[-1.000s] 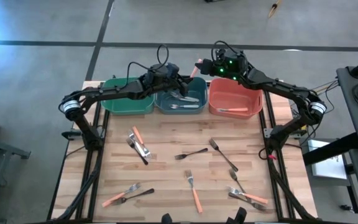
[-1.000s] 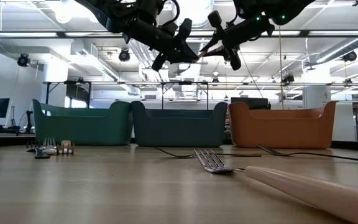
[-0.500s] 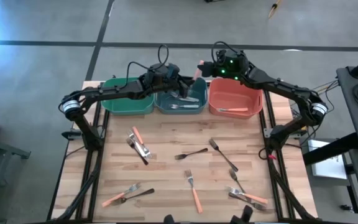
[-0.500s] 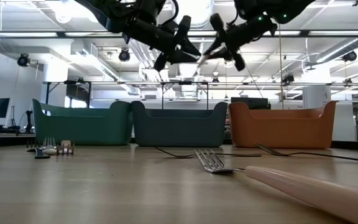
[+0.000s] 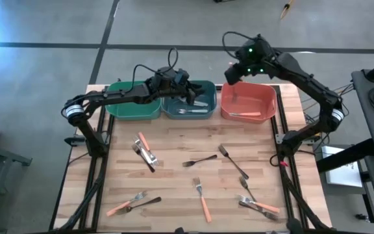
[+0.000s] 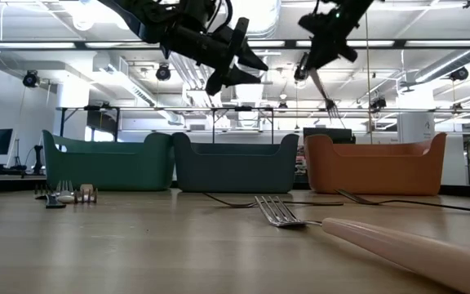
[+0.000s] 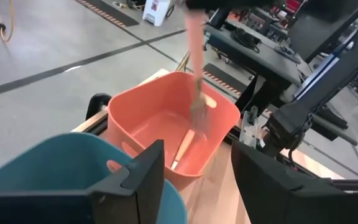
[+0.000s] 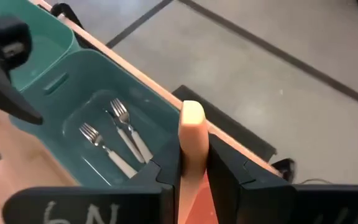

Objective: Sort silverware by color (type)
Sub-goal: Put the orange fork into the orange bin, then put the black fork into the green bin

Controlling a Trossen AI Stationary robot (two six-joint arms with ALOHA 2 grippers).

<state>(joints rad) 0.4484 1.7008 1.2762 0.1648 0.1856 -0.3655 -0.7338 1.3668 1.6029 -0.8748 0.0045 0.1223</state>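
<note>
From above we see the right gripper [image 5: 234, 73] over the orange bin [image 5: 265, 95], but not what it carries. Our right wrist view shows its fingers clamped on a pink-handled fork [image 8: 192, 149]; the low view shows that fork [image 6: 323, 92] hanging tines-down above the bin. The left gripper [image 5: 191, 91] hovers over the blue bin [image 5: 208, 85], fingers spread and empty. Two silver forks [image 8: 120, 142] lie in that bin; other silverware [image 5: 202, 160] is scattered on the table [image 5: 174, 146]
</note>
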